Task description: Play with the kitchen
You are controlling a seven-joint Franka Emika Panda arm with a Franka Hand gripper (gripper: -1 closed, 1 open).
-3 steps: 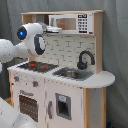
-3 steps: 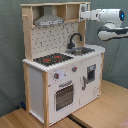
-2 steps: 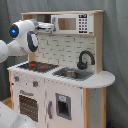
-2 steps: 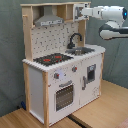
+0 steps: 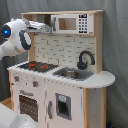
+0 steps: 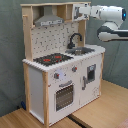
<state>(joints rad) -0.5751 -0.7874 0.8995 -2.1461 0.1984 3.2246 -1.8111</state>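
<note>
The tall pale-wood and white toy kitchen [image 5: 65, 75] stands on a wooden tabletop [image 6: 100, 107]. The white arm's gripper [image 6: 80, 11] sits at the small microwave [image 5: 71, 23]; jaw state cannot be determined. Recommended: approach slowly, avoiding the upper shelf's frame.

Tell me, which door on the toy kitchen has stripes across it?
The oven door, under the stovetop. The cupboard door under the sink has a dark panel.

Wooden table [image 6: 107, 107] (grey curtain [image 6: 10, 60] behind)
</note>
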